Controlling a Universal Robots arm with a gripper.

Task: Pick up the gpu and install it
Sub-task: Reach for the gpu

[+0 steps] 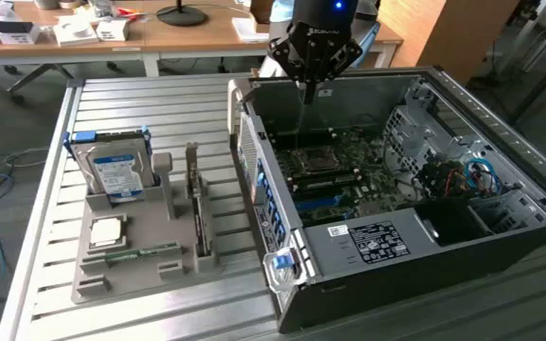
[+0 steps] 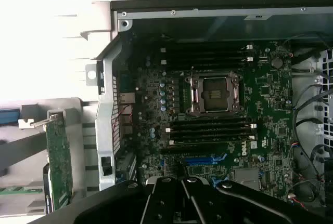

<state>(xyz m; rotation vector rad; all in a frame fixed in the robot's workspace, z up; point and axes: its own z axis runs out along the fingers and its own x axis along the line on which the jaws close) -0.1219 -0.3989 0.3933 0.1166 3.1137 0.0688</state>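
The gpu [image 1: 198,213] stands on edge in a slot of the grey holder [image 1: 126,280] on the slatted table, on the exterior view's left of the open computer case [image 1: 387,245]. The wrist view shows the gpu [image 2: 58,167] as a green card with a metal bracket at one end, outside the case wall. My gripper [image 1: 307,96] hangs above the back part of the case, over the motherboard [image 2: 260,89]. Its fingers [image 2: 171,193] are shut together with nothing between them. The gripper [image 2: 182,181] is well apart from the gpu.
The holder also carries a silver hard drive [image 1: 116,170], a square processor [image 1: 107,231] and a green memory stick [image 1: 145,251]. Inside the case lie the empty processor socket [image 2: 213,94], drive cages and cables [image 1: 477,177]. A desk [image 1: 159,39] stands behind.
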